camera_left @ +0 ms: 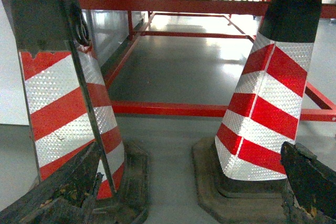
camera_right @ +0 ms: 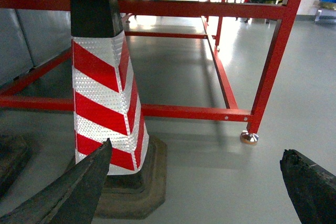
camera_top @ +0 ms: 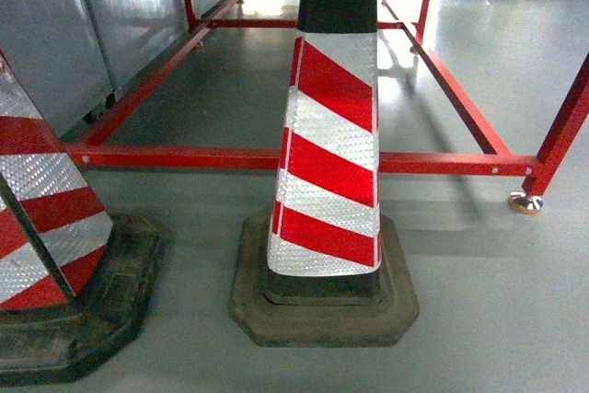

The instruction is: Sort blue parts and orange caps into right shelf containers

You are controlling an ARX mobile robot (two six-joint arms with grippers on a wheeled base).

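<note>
While no caps or bins show in any view, we list: left cone (camera_top: 46, 264) at 8 o'clock; middle cone (camera_top: 331, 163) dead ahead; red frame (camera_top: 442, 163) behind, its foot (camera_top: 525, 202) at 3 o'clock. Left gripper (camera_left: 184, 192) and right gripper (camera_right: 194, 192): fingers apart, empty. Risk, we judge: driving forward would knock a cone or clip the frame.
</note>
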